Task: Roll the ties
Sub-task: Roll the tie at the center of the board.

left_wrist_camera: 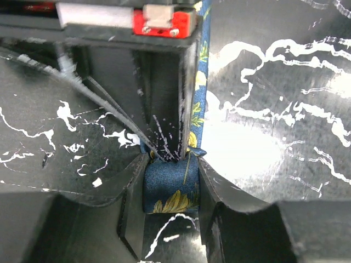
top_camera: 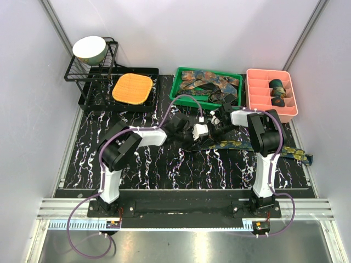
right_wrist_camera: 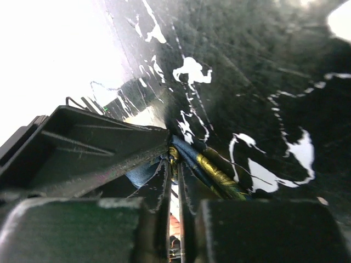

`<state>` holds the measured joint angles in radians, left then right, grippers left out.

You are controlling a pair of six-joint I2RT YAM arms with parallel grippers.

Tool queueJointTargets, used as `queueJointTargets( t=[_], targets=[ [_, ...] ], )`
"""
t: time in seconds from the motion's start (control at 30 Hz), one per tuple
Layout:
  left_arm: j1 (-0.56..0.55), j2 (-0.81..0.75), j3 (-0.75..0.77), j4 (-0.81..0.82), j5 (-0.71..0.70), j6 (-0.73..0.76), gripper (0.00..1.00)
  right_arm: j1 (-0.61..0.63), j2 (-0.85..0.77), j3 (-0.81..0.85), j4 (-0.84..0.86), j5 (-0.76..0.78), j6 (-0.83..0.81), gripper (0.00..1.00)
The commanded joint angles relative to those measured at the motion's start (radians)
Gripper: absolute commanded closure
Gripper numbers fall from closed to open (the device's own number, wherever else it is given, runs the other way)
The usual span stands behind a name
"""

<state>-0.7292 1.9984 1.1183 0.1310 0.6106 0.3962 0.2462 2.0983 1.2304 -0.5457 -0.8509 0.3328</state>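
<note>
A rack (top_camera: 74, 74) with a bowl (top_camera: 89, 48) stood far to the left of the green tray (top_camera: 178, 90), and an orange pad (top_camera: 132, 89) lay just left of that tray. Loose ties (top_camera: 205, 79) were heaped inside the tray.

In front of the green tray, over the marbled mat (top_camera: 164, 164), the two arms met. The left gripper (left_wrist_camera: 171, 183) was clenched on a folded end of the tie (top_camera: 236, 144), a blue strip with yellow paisley. The fold was squeezed between both fingers, and the rest of the strip ran away across the mat past the other gripper. The right gripper (right_wrist_camera: 175, 164), just right of the left one, had its fingers drawn almost together, pinching an edge of the same tie at their tips.

From the grippers the tie stretched flat over the mat, away to the right of the green tray, reaching the mat's right edge.

Just right of the green tray sat a pink tray (top_camera: 269, 72) with dividers, holding rolled ties (top_camera: 277, 86) in its right-hand compartments.
</note>
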Motion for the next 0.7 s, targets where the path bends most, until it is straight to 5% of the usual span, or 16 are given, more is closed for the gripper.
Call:
queueJointTargets(
  t=[0.0, 0.3, 0.67],
  targets=[
    [-0.012, 0.026, 0.018, -0.398, -0.179, 0.153, 0.78, 0.019, 0.003, 0.014, 0.020, 0.055, -0.034, 0.81],
    [-0.019, 0.066, 0.127, -0.530, -0.181, 0.185, 0.85, -0.031, -0.038, 0.054, -0.068, -0.112, -0.106, 0.68],
    [-0.030, 0.100, 0.186, -0.590, -0.192, 0.188, 0.83, -0.005, -0.077, -0.016, 0.118, -0.237, 0.025, 0.59]
  ],
)
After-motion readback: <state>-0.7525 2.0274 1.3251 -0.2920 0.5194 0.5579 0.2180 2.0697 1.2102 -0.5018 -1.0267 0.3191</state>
